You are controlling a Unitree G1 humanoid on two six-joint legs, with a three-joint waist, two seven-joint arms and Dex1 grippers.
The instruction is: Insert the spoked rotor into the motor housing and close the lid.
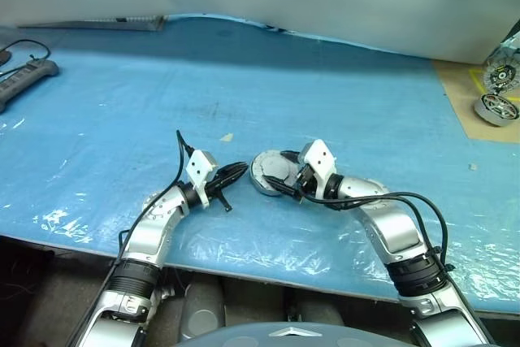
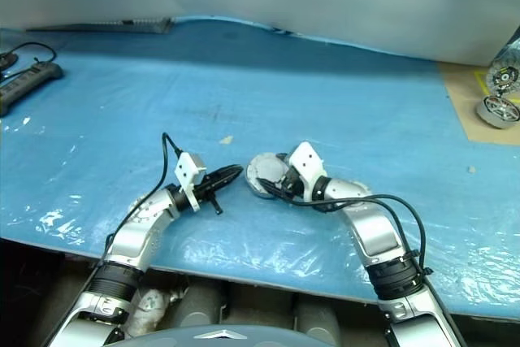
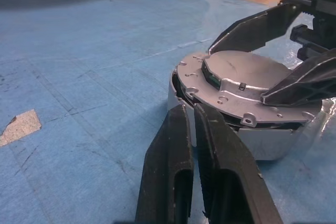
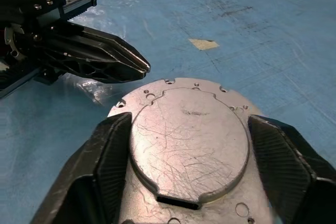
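The motor housing point(image 3: 262, 142) stands on the blue table between my two grippers. The lid point(image 4: 189, 145) lies on top of it with its plain grey face up, slightly tilted, with a dark gap under the edge nearest my left gripper. My right gripper point(image 4: 189, 124) is open, with one finger on each side of the lid's raised centre. My left gripper point(image 3: 188, 109) is shut and empty, its tips just beside the housing's wall. A spoked rotor is in view at the far right.
Two silver motors point(image 1: 496, 95) sit on a tan board point(image 1: 459, 95) at the far right. A power strip point(image 1: 24, 75) lies at the far left. A small tan scrap point(image 1: 227, 137) lies behind the grippers. The table's front edge point(image 1: 268, 270) runs close below both arms.
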